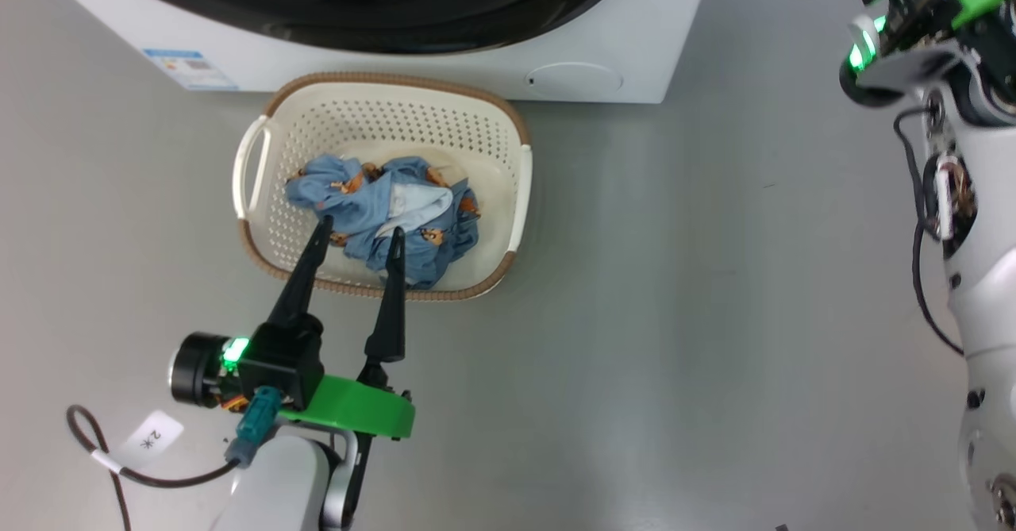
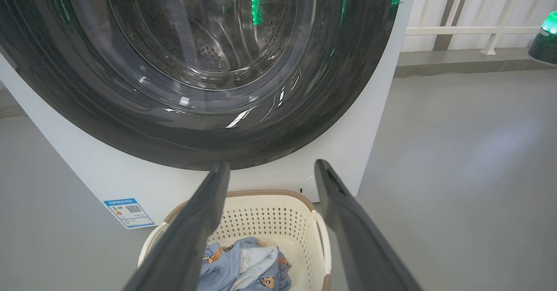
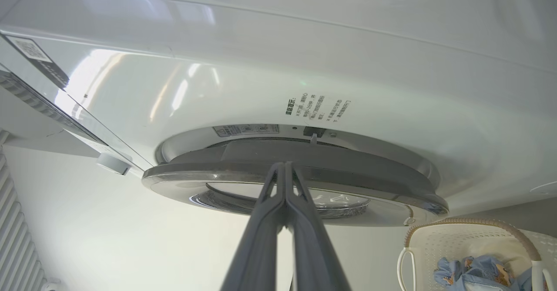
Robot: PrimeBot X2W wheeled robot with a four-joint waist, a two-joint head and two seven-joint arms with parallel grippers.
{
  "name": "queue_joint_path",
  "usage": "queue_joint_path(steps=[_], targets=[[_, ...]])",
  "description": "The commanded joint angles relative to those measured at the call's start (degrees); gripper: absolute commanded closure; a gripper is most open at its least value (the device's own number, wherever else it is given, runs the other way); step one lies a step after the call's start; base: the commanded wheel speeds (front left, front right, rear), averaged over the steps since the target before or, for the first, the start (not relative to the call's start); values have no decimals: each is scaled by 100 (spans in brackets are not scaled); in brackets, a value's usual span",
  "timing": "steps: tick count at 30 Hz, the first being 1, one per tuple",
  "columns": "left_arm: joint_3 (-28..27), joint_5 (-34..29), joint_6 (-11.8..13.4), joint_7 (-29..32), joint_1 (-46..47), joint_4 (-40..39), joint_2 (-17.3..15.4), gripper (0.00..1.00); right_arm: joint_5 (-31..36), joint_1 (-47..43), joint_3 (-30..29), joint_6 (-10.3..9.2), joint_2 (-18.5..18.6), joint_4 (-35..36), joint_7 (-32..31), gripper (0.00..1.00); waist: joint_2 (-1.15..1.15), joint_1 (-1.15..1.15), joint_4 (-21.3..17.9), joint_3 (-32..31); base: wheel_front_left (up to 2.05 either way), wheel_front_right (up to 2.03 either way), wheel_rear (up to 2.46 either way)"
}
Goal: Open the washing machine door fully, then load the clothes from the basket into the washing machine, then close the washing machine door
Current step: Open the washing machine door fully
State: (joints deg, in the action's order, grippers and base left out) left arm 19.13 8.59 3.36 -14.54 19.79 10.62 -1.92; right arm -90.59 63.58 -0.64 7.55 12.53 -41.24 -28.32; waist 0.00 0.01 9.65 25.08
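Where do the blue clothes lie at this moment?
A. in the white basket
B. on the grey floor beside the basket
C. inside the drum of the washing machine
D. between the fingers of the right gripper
A: the clothes lie in a heap on the bottom of the basket, which stands in front of the washing machine; the left gripper near them is open and holds nothing.

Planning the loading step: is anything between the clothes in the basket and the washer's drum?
Yes: the washing machine door covers the opening of the washing machine, above and behind the basket. Nothing visible lies between the open left gripper and the clothes.
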Motion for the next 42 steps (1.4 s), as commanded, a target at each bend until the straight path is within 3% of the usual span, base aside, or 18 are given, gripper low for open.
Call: queue_joint_path(steps=[1,24,42], targets=[[-83,54,95,-46,145,-188,-96,0,-70,265,117,-6,-84,23,-196,100,0,-1,187,186,0,0,0],[509,384,320,-46,398,-283,-96,0,156,2471,395,-6,-102,-1585,-492,100,0,-1,723,648,0,0,0],[571,445,435,-46,482,-280,-96,0,318,2847,571,-6,-170,-1989,-739,100,0,-1,769,751,0,0,0]])
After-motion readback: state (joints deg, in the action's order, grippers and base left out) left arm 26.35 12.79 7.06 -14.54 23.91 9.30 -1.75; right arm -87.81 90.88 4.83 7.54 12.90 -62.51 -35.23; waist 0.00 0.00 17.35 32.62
